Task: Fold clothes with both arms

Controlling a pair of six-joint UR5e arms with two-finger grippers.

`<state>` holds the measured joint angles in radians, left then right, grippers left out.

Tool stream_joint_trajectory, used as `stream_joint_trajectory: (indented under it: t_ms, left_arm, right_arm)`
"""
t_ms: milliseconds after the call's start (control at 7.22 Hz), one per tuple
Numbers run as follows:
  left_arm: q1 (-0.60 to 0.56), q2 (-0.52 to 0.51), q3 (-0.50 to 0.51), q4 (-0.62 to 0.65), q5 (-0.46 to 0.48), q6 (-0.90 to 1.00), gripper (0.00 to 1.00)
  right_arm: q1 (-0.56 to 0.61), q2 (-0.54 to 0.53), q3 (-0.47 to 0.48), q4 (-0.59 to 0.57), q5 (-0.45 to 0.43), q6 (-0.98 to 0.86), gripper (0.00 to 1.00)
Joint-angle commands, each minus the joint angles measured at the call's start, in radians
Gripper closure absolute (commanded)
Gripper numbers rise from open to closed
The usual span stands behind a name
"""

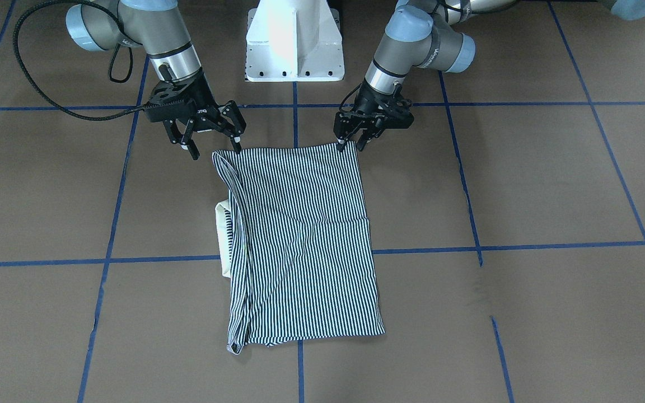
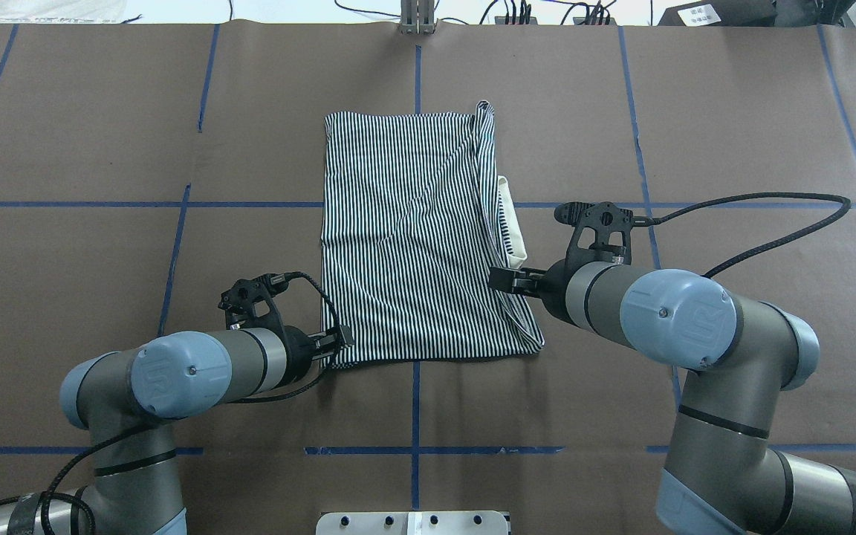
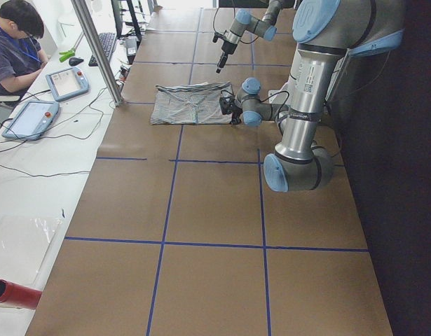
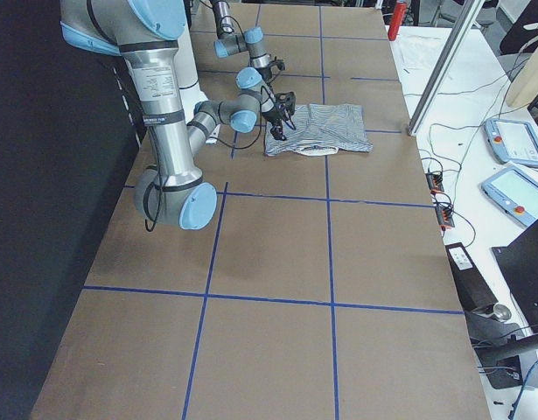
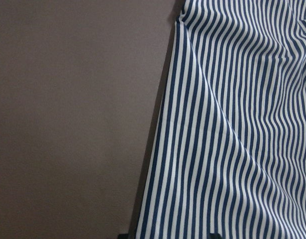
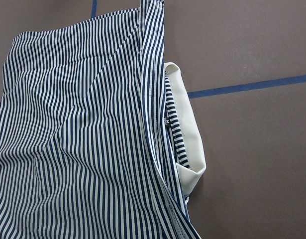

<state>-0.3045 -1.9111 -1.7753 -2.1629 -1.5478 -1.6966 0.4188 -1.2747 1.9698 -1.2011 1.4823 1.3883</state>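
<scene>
Polo shirt [image 2: 413,238] folded flat mid-desk [image 2: 101,148]; overhead, collar [image 2: 513,230] peeks at 3 o'clock. Left pincer [image 1: 351,146] apart, straddling 7 o'clock corner. Right pincer [image 1: 216,151] apart near 5 o'clock corner. Pinch all layers, lift evenly.

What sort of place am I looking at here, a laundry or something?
Most likely a robotics lab, not a laundry: a robot's left arm and right arm reach over a table gridded with blue tape, with a person beside control tablets.
</scene>
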Motion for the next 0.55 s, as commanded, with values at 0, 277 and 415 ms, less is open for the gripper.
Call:
stream_joint_trajectory:
  t_ms: [0, 277, 415]
  left_arm:
    - [0.005, 0.001, 0.000, 0.000, 0.002, 0.000, 0.38]
    - [0.015, 0.001, 0.002, 0.000, 0.002, 0.000, 0.38]
    - [0.015, 0.001, 0.002, 0.000, 0.002, 0.000, 0.38]
  right_arm:
    - [0.000, 0.000, 0.000, 0.000, -0.001, 0.000, 0.00]
    - [0.000, -0.003, 0.000, 0.000, -0.001, 0.000, 0.00]
    - [0.000, -0.003, 0.000, 0.000, -0.001, 0.000, 0.00]
